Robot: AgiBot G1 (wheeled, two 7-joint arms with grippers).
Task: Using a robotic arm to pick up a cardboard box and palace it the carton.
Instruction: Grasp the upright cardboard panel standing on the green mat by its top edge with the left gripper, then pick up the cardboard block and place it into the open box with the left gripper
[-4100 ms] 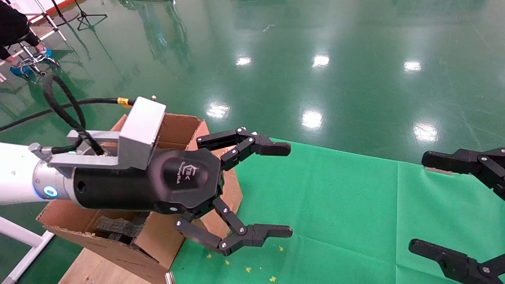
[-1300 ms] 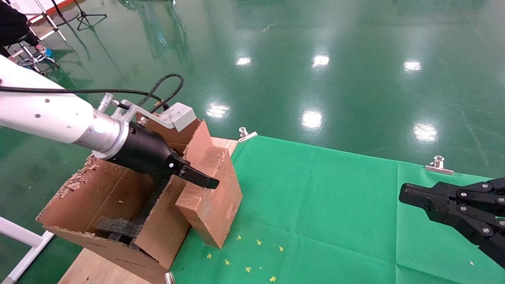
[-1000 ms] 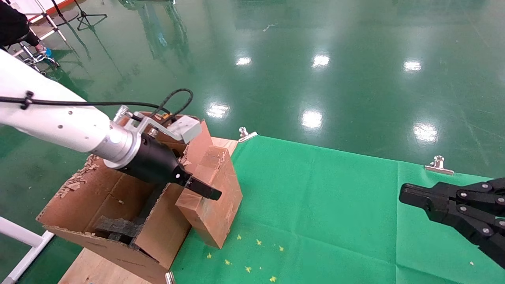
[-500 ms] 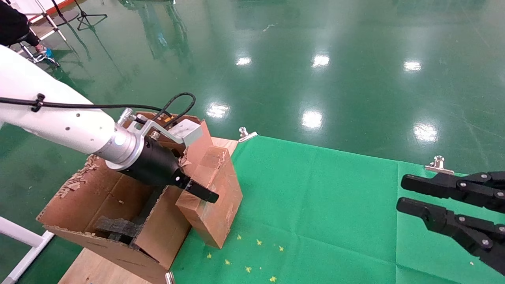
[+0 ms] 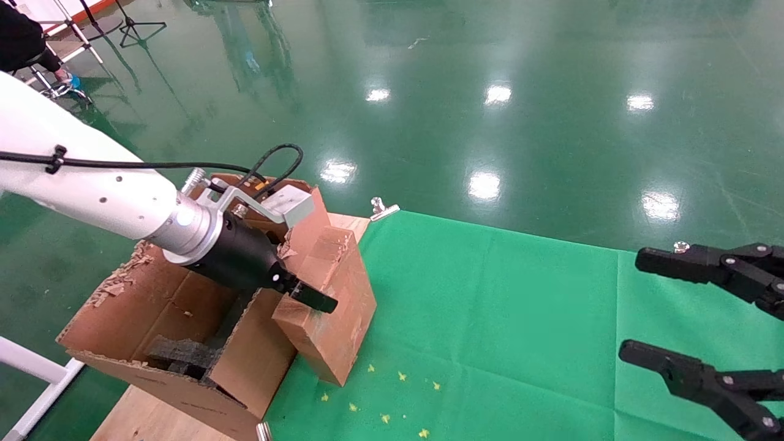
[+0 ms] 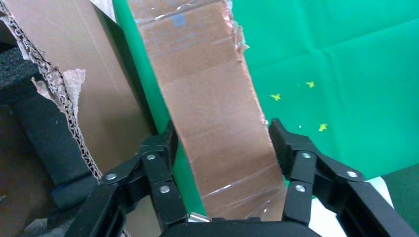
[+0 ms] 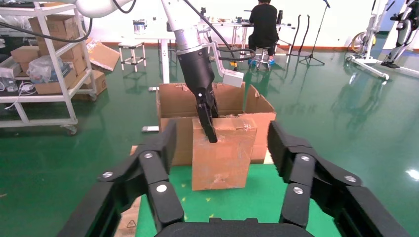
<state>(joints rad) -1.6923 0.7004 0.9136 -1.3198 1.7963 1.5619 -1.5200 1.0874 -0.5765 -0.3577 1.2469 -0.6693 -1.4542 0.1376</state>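
Observation:
The cardboard box (image 5: 346,318) stands upright on the green cloth, beside the carton (image 5: 177,373). The robotic arm's left gripper (image 5: 315,297) comes down over the box's upper end, closing on it. In the left wrist view the cardboard box (image 6: 217,113) fills the span of the left gripper (image 6: 222,129), one finger (image 6: 163,153) on the carton side and the other on the far face. Black foam (image 5: 180,354) lies inside the carton. My right gripper (image 5: 634,306) hovers open over the cloth at the right, facing the cardboard box (image 7: 225,158).
The green cloth (image 5: 502,318) is clipped at its far edge by a metal clip (image 5: 383,209). Yellow scraps (image 5: 392,398) lie near the box. The carton sits on a wooden board (image 5: 147,422). Shelves with boxes (image 7: 44,59) and a seated person (image 7: 264,24) are beyond.
The right gripper has gone from shut to partly open over the last second. The left gripper has sunk slightly lower over the box. The box has not moved.

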